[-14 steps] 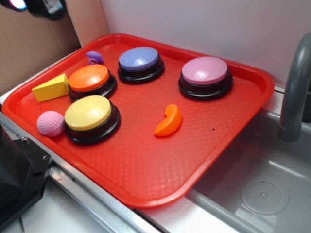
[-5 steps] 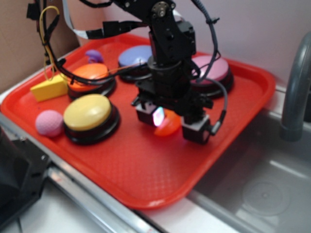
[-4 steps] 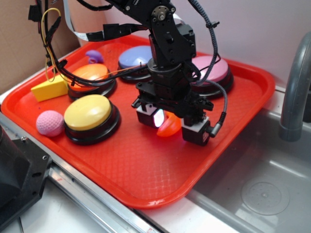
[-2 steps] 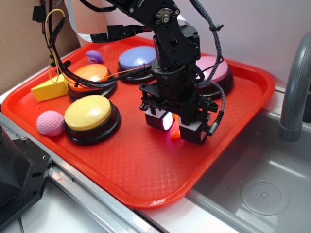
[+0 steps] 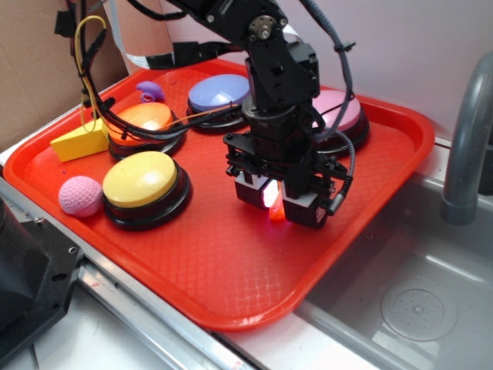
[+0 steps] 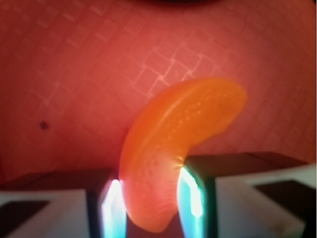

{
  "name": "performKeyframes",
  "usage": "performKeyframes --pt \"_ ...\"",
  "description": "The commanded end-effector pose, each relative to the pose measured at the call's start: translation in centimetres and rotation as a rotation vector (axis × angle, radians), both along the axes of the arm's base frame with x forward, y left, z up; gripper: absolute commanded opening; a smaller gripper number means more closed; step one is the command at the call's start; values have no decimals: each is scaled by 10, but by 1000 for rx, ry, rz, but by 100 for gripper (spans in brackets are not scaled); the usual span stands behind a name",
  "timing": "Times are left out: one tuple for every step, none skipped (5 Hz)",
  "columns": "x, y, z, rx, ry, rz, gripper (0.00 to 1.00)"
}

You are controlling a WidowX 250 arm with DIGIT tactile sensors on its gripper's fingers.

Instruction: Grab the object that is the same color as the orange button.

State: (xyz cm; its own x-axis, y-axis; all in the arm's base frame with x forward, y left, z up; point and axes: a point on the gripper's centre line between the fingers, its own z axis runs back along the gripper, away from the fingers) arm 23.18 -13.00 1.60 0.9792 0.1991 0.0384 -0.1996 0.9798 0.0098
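Red tray (image 5: 370,200), beside a sink: we log the claw (image 5: 279,202) now closed onto the orange crescent (image 6: 173,153) (open moments ago), near tray centre; grasp apparently secured, lift pending.

The crescent (image 6: 168,158) sits between the tool's (image 5: 277,202) fingers, on the tray (image 5: 208,270).

Red tray (image 5: 231,270) with diamond-grid texture; glossy orange crescent (image 6: 168,163) with pale dots; orange button (image 5: 142,119), yellow button (image 5: 140,179), pink ball (image 5: 80,196).
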Motion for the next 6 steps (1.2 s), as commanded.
performKeyframes --pt "10 15 34 -26 -61 41 0" --pt "15 24 55 -45 -76 67 0" --pt "20 39 90 -18 -130 82 0" --pt "19 62 123 -41 -166 144 0" --pt "19 85 153 -36 -185 194 0" --pt "19 121 175 -56 -125 172 0"
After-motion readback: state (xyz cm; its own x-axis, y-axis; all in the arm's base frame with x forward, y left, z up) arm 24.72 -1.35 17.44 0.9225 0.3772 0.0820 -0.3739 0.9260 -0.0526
